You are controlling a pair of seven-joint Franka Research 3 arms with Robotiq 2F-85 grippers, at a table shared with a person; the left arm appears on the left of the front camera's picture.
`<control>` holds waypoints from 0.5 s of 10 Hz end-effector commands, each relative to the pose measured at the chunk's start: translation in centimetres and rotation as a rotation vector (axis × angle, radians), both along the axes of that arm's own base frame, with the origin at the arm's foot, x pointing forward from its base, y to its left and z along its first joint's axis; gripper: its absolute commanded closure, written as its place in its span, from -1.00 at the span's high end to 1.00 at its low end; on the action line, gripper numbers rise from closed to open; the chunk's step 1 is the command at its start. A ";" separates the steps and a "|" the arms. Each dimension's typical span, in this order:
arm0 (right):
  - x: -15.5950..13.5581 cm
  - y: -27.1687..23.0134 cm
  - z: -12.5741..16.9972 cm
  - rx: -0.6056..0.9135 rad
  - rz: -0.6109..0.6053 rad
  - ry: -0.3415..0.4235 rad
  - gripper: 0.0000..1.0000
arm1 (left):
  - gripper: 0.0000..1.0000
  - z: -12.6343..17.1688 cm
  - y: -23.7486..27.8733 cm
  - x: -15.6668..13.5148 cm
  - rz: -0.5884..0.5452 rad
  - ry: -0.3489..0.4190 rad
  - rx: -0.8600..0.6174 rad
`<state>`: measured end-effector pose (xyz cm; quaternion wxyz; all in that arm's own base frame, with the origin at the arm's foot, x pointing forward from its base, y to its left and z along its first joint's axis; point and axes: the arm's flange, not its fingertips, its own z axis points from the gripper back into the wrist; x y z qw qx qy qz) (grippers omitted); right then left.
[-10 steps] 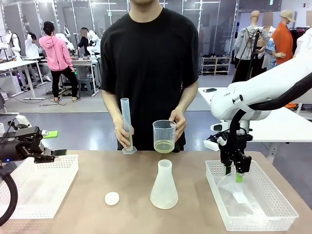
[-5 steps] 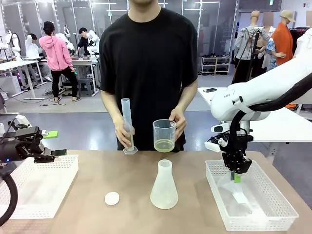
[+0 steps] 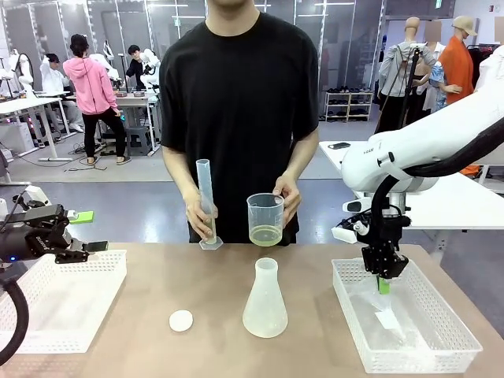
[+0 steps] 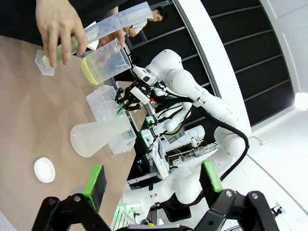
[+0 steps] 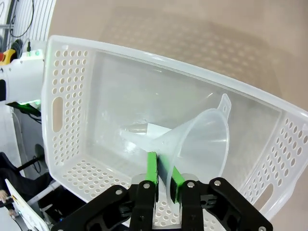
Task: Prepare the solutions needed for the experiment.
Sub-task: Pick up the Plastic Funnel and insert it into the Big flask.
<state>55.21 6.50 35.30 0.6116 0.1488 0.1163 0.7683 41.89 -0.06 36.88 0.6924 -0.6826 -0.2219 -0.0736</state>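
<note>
The person holds a clear beaker (image 3: 265, 220) above the table's far edge, with a shallow layer of pale yellow solution (image 3: 264, 235) in it, and a tall measuring cylinder (image 3: 205, 203) in the other hand. The solution (image 4: 89, 71) shows again in the left wrist view. An empty conical flask (image 3: 264, 303) stands mid-table. My right gripper (image 3: 383, 279) reaches into the right basket (image 3: 441, 315), shut on a clear funnel (image 5: 202, 139) at its cone wall (image 5: 163, 174). My left gripper (image 3: 83, 250) hovers over the left tray, open and holding nothing (image 4: 154, 179).
A small white disc (image 3: 181, 320) lies left of the flask. A white perforated tray (image 3: 71, 315) sits at the left edge of the table. The person's hands stay near the far edge, behind the flask.
My right gripper's fingers have drawn together onto the funnel in the basket. The person's hands, the flask and my left arm have stayed put.
</note>
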 end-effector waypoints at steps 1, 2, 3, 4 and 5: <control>-1.3 0.4 1.0 -0.024 -0.122 -0.017 -1.00 | 1.00 0.0 0.0 0.0 -0.001 -0.002 0.010; -2.2 0.6 2.4 -0.039 -0.160 -0.058 -1.00 | 1.00 0.0 0.0 0.0 -0.001 -0.002 0.010; -3.3 0.9 4.3 -0.060 -0.204 -0.115 -1.00 | 1.00 0.0 0.0 0.0 -0.001 -0.002 0.010; -4.1 1.3 6.0 -0.084 -0.261 -0.179 -1.00 | 1.00 0.0 0.0 0.0 -0.001 -0.002 0.010; -4.9 1.6 7.8 -0.087 -0.312 -0.247 -1.00 | 1.00 0.0 0.0 0.0 -0.001 -0.002 0.010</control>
